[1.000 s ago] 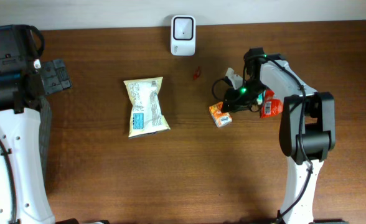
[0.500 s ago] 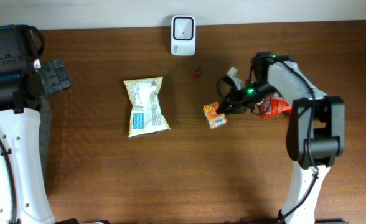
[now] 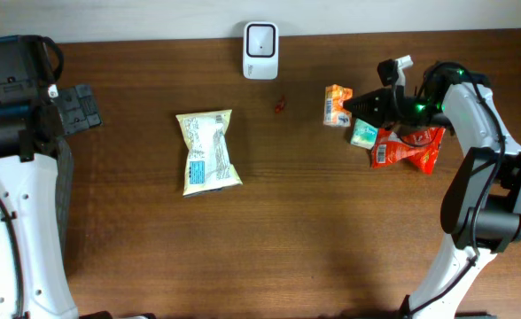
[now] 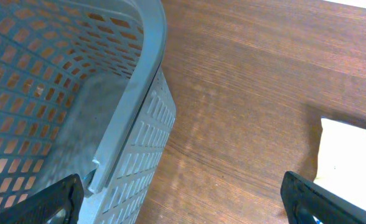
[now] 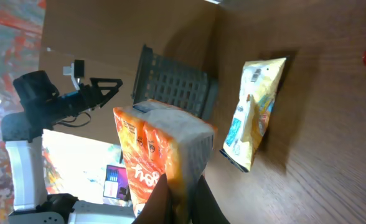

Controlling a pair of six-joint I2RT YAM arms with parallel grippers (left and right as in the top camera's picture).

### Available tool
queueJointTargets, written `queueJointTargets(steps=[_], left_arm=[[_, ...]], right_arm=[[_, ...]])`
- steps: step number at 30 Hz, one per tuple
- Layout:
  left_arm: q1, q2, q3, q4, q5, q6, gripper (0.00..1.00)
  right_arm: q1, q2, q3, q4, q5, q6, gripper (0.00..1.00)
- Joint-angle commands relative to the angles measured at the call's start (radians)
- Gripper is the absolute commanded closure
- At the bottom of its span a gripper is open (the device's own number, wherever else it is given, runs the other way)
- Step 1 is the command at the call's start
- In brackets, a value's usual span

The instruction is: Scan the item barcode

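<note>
- Overhead view, nearest first: a yellow snack bag (image 3: 208, 151) lies flat mid-table. Off to the right is a red packet (image 3: 407, 148) with a small teal packet (image 3: 363, 134) against its far-left corner. Nothing grips any of them.
- A little farther back on the left, the left gripper (image 3: 76, 108) hangs released, its jaws spread wide and empty, beside the grey basket (image 4: 77, 93) that takes up the left part of its wrist view.
- Level with it on the right, the right gripper (image 3: 358, 106) is clenched on the orange carton (image 3: 337, 105), the item to scan. The carton juts leftward from the fingertips, just beyond the teal packet, and looks lifted off the wood.
- In the right wrist view the fingers pinch only one end of the carton and most of it overhangs. On so short a hold, a quick swing could make it swivel or slip out.
- A small red scrap (image 3: 281, 105) lies between the carton and the scanner. It is harmless unless the carton is dragged low.
- Farthest back, the white scanner (image 3: 260, 39) stands at the far edge, well left of the carton.
- Which face carries the barcode cannot be told. A wrong face, a tilted one, or fingers covering the code would give no read, and a low approach could knock the scanner.
</note>
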Motion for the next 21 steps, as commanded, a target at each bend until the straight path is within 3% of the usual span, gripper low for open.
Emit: queueJointTargets(steps=[1, 6, 10, 12, 13, 16, 18, 21], left_arm=[[0.001, 0.002, -0.002, 0.001, -0.006, -0.013, 0.01], [0.001, 0.002, -0.002, 0.000, -0.006, -0.013, 0.01], [0.001, 0.002, -0.002, 0.001, -0.006, -0.013, 0.01], [0.001, 0.002, -0.002, 0.001, -0.006, -0.013, 0.01], [0.001, 0.002, -0.002, 0.001, -0.006, -0.013, 0.01], [0.001, 0.002, -0.002, 0.001, -0.006, -0.013, 0.01], [0.001, 0.002, -0.002, 0.001, -0.006, -0.013, 0.01], [0.001, 0.002, -0.002, 0.001, -0.006, -0.013, 0.01]], right_arm=[[-0.003, -0.029, 0.026, 0.007, 0.034, -0.016, 0.96], [0.059, -0.029, 0.124, 0.003, 0.485, 0.135, 0.96], [0.198, -0.028, 0.322, 0.025, 0.794, 0.307, 0.96], [0.277, -0.028, 0.425, 0.063, 1.039, 0.397, 0.96], [0.361, -0.028, 0.485, 0.129, 1.313, 0.435, 0.96], [0.505, -0.007, 0.485, 0.342, 1.793, 0.422, 0.96], [0.586, 0.052, 0.485, 0.541, 1.972, 0.271, 0.96], [0.641, 0.159, 0.485, 0.804, 2.005, 0.027, 0.96]])
